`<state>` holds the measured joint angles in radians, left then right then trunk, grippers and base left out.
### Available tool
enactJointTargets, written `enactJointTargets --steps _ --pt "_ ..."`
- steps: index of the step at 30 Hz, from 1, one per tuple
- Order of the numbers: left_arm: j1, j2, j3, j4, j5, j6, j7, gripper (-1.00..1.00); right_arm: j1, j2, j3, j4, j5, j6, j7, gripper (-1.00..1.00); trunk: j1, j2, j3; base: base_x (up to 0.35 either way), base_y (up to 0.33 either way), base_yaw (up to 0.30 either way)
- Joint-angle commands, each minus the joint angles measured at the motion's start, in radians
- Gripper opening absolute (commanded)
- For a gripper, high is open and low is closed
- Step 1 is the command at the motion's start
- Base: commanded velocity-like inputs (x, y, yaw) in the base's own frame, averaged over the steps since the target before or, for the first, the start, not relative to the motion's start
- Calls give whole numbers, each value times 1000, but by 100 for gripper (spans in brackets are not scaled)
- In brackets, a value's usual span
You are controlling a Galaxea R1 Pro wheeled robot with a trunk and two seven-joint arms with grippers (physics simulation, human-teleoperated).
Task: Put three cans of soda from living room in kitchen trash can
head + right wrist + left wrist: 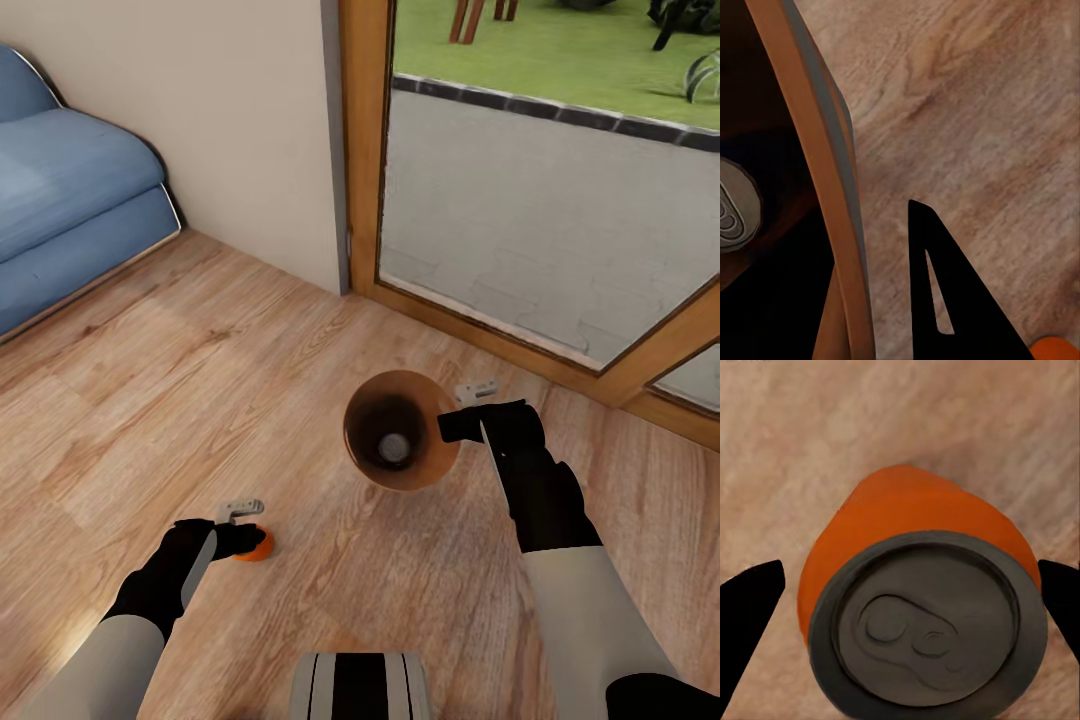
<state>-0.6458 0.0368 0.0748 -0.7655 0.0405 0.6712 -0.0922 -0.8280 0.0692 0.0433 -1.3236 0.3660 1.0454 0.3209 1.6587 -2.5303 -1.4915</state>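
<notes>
Counted beside one round tan-brown-lined trash bucket (372, 462): one orange grey-topped soda can (256, 545) held above wood floor; one pale-topped can (394, 447) inside bucket.

Left claw (243, 530) holding orange can (256, 545) above wood floor (150, 400); right claw (462, 420) on bin (402, 430) rim, pale-topped can (394, 447) inside.

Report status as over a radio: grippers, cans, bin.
Left gripper holding orange soda can above floor. Right gripper at trash can rim, grip unclear. One can inside bin. Nothing blocking.
</notes>
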Motion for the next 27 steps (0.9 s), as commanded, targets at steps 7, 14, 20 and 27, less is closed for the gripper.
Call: enactJointTargets --steps 7,14,20,27 --pt "0 0 -1 0 -2 0 -1 -100 0 1 0 0 -16 2 0 -100 0 0 0 0 0 0" --pt "0 0 0 -1 -2 1 0 -100 1 1 0 0 -16 2 0 -100 0 0 0 0 0 0" --pt "0 -1 -1 0 -3 2 0 -100 1 3 0 0 -16 2 0 -100 -3 1 23 0 0 0" --pt "0 0 -1 0 -4 2 0 -100 1 2 0 0 -16 2 0 -100 -6 3 50 0 0 0"
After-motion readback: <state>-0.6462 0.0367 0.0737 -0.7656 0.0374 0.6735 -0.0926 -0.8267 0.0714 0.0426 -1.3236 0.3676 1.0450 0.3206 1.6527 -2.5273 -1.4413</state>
